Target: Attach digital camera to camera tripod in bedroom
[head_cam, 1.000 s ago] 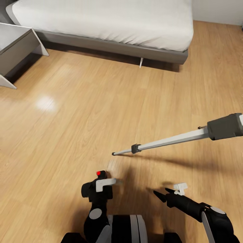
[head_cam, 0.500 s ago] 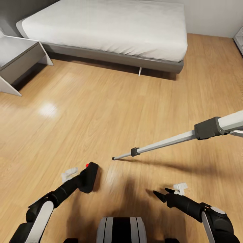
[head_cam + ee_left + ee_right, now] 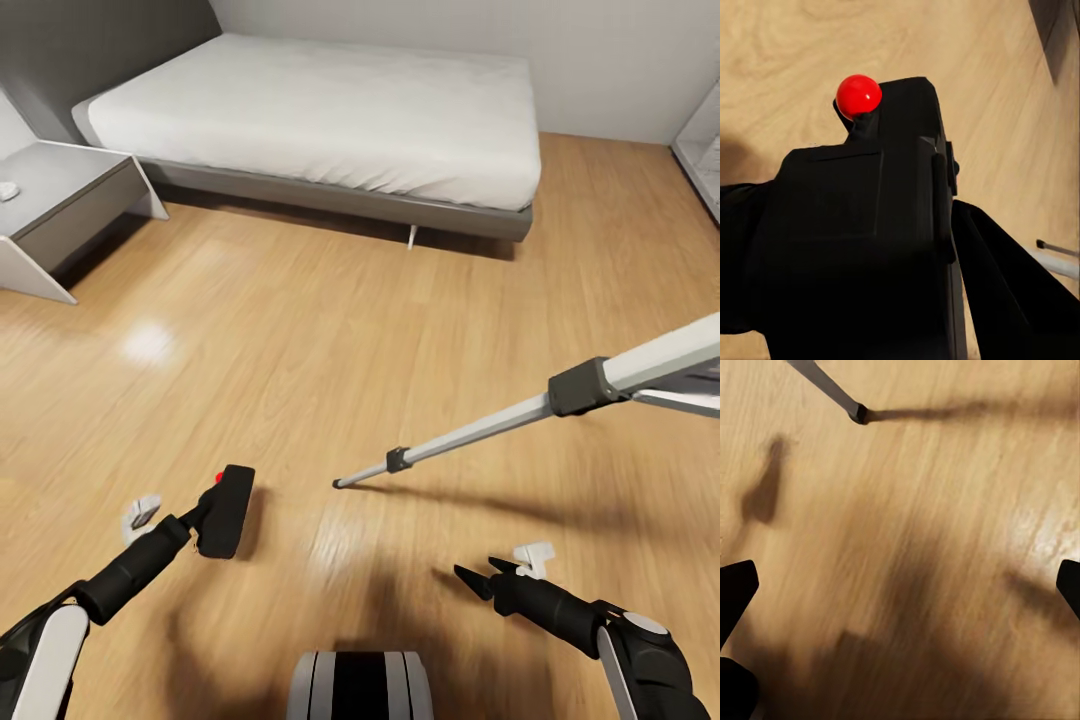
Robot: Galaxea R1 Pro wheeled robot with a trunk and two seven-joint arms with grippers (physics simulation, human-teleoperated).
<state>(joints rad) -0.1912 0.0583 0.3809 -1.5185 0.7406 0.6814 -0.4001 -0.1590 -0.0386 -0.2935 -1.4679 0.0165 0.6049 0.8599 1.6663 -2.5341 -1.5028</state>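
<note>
At lower left of the head view, the left gripper is clamped on the digital camera; the right gripper hangs spread and empty. The camera tripod leg crosses right. Best raise the camera toward the out-of-frame head, level.

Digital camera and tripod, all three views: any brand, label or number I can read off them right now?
None: no readable text in these pictures.
Digital camera: plain black body between the left jaws, with a bare red dot and no lettering.
Camera tripod: silver leg and black joints, unmarked.
Bed and side table: no signs or labels.
</note>
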